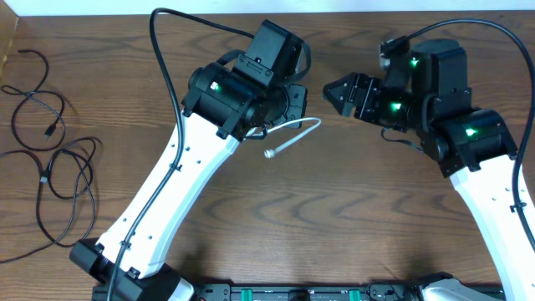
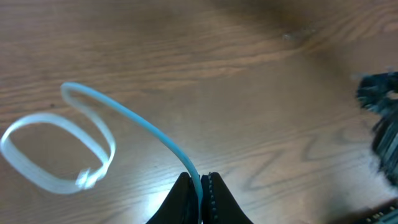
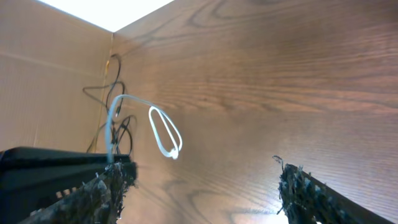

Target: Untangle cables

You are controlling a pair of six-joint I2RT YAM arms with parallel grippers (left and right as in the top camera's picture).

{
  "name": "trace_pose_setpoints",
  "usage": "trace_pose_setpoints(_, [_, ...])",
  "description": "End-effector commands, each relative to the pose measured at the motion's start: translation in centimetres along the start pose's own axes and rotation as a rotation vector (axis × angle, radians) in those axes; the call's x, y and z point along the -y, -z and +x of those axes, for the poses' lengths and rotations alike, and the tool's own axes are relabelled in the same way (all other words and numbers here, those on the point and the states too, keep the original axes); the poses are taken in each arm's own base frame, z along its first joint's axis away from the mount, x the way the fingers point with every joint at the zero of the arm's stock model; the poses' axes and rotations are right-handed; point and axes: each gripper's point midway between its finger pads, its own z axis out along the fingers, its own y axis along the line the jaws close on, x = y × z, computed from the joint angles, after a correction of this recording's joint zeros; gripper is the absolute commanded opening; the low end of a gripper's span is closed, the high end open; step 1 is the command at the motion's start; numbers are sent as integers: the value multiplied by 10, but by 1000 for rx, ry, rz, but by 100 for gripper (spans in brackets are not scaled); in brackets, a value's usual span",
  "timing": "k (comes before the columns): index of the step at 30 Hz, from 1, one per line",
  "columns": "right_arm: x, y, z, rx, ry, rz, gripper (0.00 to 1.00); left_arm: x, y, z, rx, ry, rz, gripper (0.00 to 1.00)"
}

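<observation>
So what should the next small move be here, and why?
Probably bring the open, empty right gripper onto the white cable's free looped end. The left gripper is shut on the other end, the cable is curled, and it lies well apart from the black cables, so it likely only needs straightening.

I see the white cable (image 2: pixel 143 127) pinched, curled in a loop mid-table, two black cables (image 1: pixel 43 174) loosely coiled far left

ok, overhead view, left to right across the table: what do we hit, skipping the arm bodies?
Black cables at the left edge → white cable near centre → right tool, open and empty.
</observation>
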Motion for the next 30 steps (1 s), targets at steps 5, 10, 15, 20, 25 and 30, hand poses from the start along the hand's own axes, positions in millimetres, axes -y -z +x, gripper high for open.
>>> trace_pose_setpoints(5, [-24,-5,21,-85,197,-102,79,6,4,-4,1,165,44,8])
trace_pose_setpoints(10, [-33,-3,29,-117,250,-155,74,-8,6,-9,1,281,48,7])
trace_pose_setpoints(15, [-59,5,46,-182,373,-332,68,-15,8,-12,-13,324,93,8])
trace_pose_setpoints(20, [-68,8,62,-230,438,-392,68,-27,9,-14,-15,424,86,7])
trace_pose_setpoints(25, [-62,0,63,-217,464,-324,68,-26,11,-12,-45,528,122,7])
trace_pose_setpoints(30, [-59,-4,50,-166,403,-267,71,-10,14,-10,-87,525,208,8])
